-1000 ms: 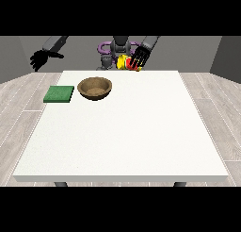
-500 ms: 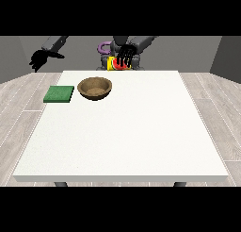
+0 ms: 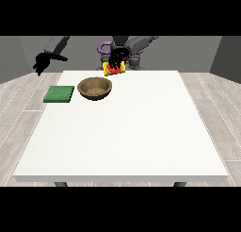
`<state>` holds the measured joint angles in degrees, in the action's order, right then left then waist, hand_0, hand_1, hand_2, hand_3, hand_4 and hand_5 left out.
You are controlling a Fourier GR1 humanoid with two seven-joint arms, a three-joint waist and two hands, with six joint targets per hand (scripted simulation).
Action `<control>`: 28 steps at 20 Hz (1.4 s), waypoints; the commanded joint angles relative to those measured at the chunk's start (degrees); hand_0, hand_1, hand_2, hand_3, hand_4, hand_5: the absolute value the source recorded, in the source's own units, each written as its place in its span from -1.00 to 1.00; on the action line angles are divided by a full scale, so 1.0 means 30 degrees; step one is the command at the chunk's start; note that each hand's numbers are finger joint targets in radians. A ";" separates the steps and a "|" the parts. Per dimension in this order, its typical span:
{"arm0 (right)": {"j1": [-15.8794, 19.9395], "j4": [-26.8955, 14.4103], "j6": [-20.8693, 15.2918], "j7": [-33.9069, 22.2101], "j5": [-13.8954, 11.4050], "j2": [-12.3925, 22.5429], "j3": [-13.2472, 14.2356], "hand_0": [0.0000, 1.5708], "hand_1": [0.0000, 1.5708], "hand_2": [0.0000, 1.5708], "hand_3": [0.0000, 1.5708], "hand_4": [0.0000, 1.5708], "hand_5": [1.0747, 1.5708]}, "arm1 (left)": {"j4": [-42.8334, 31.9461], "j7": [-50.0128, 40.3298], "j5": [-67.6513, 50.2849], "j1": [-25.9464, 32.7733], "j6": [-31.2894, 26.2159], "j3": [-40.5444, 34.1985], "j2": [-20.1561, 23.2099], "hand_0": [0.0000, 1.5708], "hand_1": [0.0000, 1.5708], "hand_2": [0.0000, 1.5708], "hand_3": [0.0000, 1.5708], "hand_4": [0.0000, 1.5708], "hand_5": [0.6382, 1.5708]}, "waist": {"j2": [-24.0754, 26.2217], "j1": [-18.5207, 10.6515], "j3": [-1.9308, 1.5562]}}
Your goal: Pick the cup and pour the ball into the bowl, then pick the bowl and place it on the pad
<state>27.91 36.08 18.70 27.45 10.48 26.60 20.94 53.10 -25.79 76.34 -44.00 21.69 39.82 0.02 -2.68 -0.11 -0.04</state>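
At the far left I see one hand (image 3: 42,63) raised off the table edge, though I cannot tell how its fingers lie. The green pad (image 3: 59,94) lies just left of the wooden bowl (image 3: 95,88) on the white table (image 3: 127,132). Right of them, the other hand (image 3: 116,58) curls its fingers round the yellow cup (image 3: 115,69), tilted above the far edge.

Bright, even light falls from above, with soft faint shadows under the bowl (image 3: 95,88) and no glare.

Wood-like matt bowl (image 3: 95,88), smooth white table (image 3: 141,132), perhaps foam-like green pad (image 3: 59,94).
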 commanded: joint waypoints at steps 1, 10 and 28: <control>0.0194 0.0111 -0.0222 -0.0136 -0.0017 -0.0427 -0.0212 -1.00 -1.00 -1.00 -0.68 -1.00 0.82 | -0.0637 0.0512 0.1300 -0.0180 -0.1273 0.0724 -0.0007 -0.59 -0.59 1.00 1.00 0.22 0.92 | -0.0047 0.0341 0.0005; 0.0963 -0.0870 0.0147 -0.0584 0.0189 0.0289 0.0072 -1.00 -1.00 -1.00 -0.70 -1.00 0.80 | 0.0088 0.0901 0.3253 -0.3380 -0.6739 0.2251 -0.0004 -0.02 -0.02 1.00 1.00 0.53 0.67 | 0.0041 0.0335 -0.0009; -0.0628 -0.1721 0.0396 -0.1494 0.0861 0.0223 0.0456 -1.00 -1.00 -1.00 -1.00 -0.40 0.95 | 0.4658 0.3021 -0.0316 -0.1282 -0.3935 -0.4827 0.1318 -0.54 -0.54 1.00 1.00 0.26 0.97 | 0.0444 -0.2963 0.0070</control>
<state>27.56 31.81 19.85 23.24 12.38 26.38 21.29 62.14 -17.47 82.48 -50.17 4.97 33.61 1.76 -1.29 -4.93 0.10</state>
